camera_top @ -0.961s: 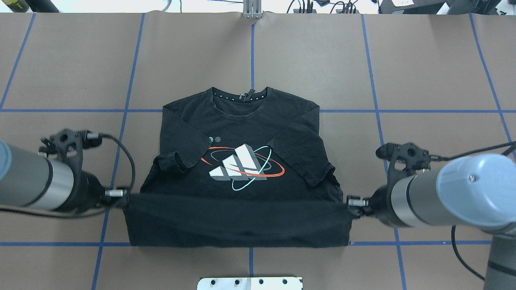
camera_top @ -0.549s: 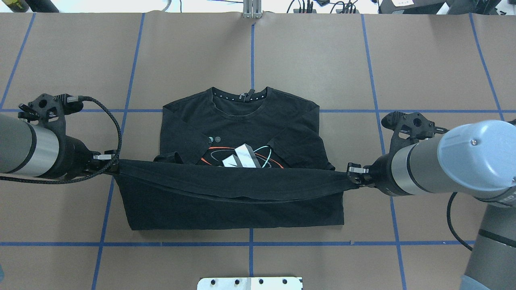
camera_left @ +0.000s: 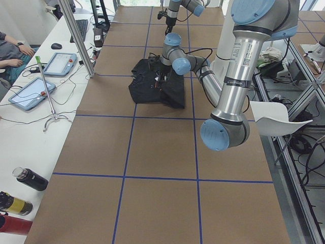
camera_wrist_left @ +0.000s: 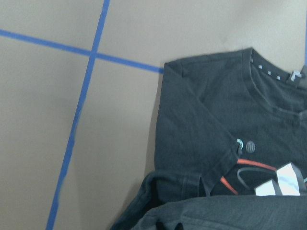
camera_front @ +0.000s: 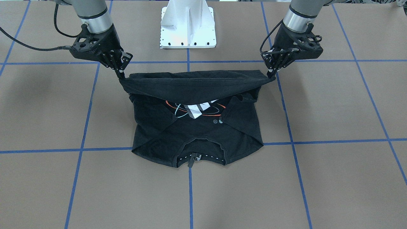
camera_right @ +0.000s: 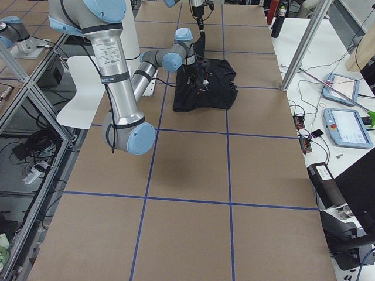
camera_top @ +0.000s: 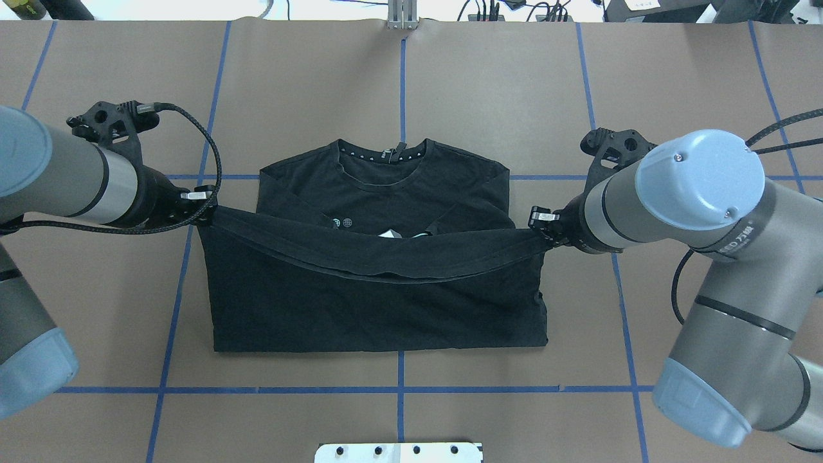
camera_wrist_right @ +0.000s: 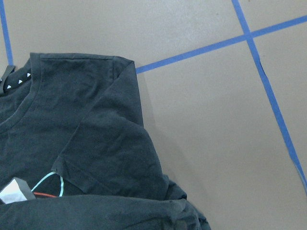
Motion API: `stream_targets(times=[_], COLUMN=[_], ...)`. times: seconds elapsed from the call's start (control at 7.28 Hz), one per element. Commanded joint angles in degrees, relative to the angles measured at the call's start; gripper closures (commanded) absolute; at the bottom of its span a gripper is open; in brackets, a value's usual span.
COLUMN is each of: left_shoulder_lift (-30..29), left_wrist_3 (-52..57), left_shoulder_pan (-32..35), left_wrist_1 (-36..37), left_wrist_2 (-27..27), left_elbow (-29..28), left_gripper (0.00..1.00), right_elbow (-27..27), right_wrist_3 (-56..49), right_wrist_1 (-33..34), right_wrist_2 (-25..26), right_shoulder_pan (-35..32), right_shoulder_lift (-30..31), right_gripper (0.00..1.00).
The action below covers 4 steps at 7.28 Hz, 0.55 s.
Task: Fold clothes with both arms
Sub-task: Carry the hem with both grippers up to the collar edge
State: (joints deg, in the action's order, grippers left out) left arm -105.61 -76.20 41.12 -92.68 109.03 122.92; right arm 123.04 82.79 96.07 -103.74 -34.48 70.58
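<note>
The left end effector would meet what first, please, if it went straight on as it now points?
Most likely the T-shirt itself: the left end effector slants down and inward towards the folded-in sleeve below, though depth is uncertain.

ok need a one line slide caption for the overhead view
Left gripper and right gripper pinch the hem of the black T-shirt, stretching it over the logo, mid-fold toward the collar.

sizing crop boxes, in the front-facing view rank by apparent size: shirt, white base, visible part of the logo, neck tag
1. shirt
2. white base, cut off at the top edge
3. logo, partly covered
4. neck tag
</note>
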Motion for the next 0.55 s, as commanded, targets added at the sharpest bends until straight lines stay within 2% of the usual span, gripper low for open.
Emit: stream_targets(times=[0.0, 0.41], left_shoulder_lift=[-2.2, -6.3], left_wrist_3=[3.9, 5.2], left_shoulder_pan=[3.4, 4.8], left_wrist_1=[0.0, -0.5], left_wrist_2=[-0.2, -2.1], left_elbow=[-3.3, -11.5], left_gripper=[1.00, 1.00], right_elbow=[-3.8, -11.1], right_wrist_3=[-3.0, -4.8], right_wrist_1=[-0.4, -0.6], right_wrist_2=[-0.5, -0.4], right_shoulder_pan=[-3.3, -4.7], right_shoulder_lift=[-2.2, -6.0], right_gripper=[1.00, 1.00])
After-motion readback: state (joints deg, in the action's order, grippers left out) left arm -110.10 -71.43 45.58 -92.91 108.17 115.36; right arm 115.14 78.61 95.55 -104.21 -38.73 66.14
